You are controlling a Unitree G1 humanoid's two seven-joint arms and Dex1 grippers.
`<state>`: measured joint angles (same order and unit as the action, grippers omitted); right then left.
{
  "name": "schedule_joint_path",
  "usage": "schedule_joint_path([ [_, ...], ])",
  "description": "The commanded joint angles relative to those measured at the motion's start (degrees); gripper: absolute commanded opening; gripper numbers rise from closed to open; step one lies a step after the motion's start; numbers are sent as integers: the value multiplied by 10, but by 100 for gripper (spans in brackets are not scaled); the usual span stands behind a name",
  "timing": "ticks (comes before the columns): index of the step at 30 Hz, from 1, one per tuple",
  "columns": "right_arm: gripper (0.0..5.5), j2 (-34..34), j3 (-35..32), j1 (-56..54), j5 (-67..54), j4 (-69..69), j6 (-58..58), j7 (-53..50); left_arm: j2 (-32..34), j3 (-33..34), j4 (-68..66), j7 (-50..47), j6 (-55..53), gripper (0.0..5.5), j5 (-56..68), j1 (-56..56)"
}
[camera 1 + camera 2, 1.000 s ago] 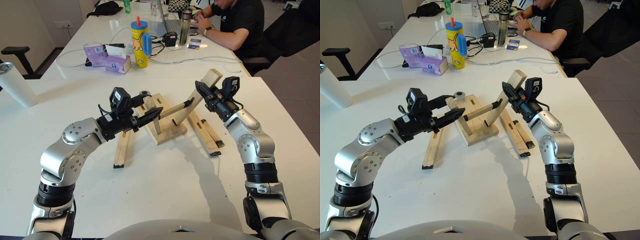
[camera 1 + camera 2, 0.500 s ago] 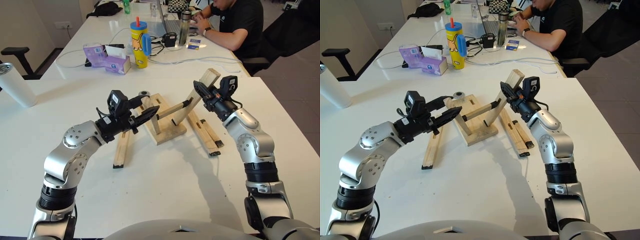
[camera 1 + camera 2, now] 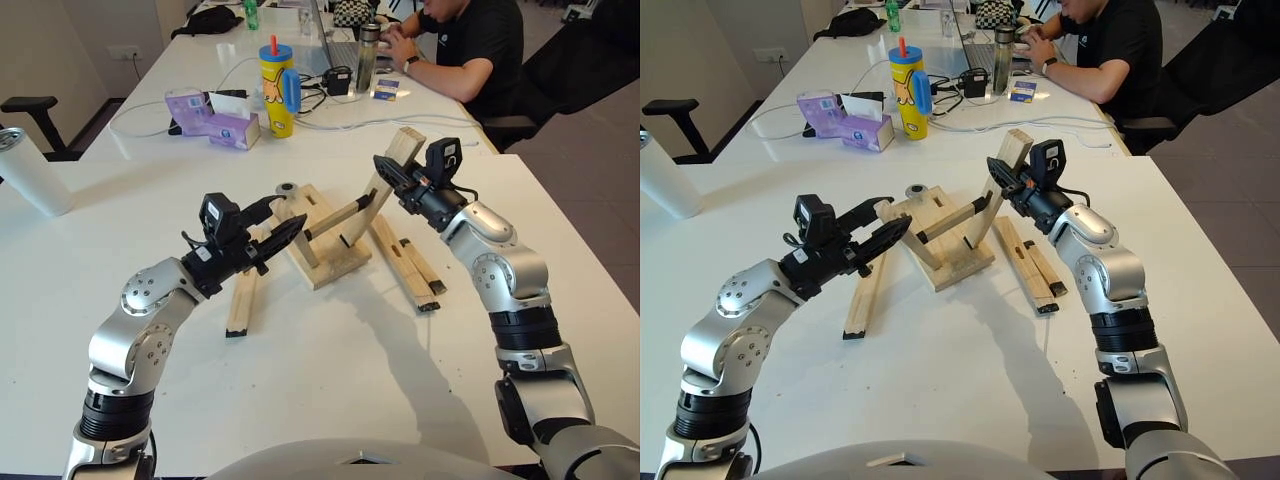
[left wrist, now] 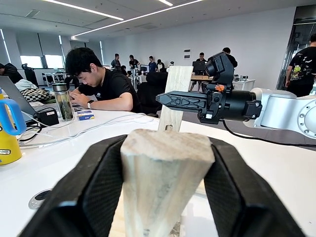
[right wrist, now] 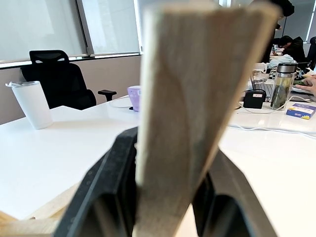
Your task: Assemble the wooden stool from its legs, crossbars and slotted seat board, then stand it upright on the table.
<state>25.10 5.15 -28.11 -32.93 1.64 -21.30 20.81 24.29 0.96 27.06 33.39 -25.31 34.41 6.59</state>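
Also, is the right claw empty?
No, the right claw is clamped on a wooden leg that sticks out past it.

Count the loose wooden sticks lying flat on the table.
3. One stick lies left of the seat board, by the left gripper; a longer stick and a shorter stick lie side by side right of the board. More may be hidden under the part-built frame.
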Motion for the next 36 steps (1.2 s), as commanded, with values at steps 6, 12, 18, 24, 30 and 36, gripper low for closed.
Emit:
schedule_joint_path([
  [6, 118, 31, 140, 128, 13, 3, -197, 52, -28, -15, -16, -28, -48, 227, 15, 30],
  [12, 119, 24, 141, 107, 6, 9, -211, 18, -21, -38, 3, -17, -56, 227, 5, 51],
  [18, 119, -16, 123, 104, -39, 20, -241, -11, -8, -60, 9, 3, -53, 227, -10, 47],
  [24, 118, -6, 140, 95, -14, 33, -239, -13, 20, -124, 20, 48, -14, 224, -61, -3],
  [30, 116, 45, 212, 84, 69, 25, -195, 21, 25, -157, -6, 56, 79, 212, -129, -30],
  [36, 116, 87, 262, 76, 106, -6, -164, 69, 19, -162, -53, 38, 100, 208, -161, -25],
])
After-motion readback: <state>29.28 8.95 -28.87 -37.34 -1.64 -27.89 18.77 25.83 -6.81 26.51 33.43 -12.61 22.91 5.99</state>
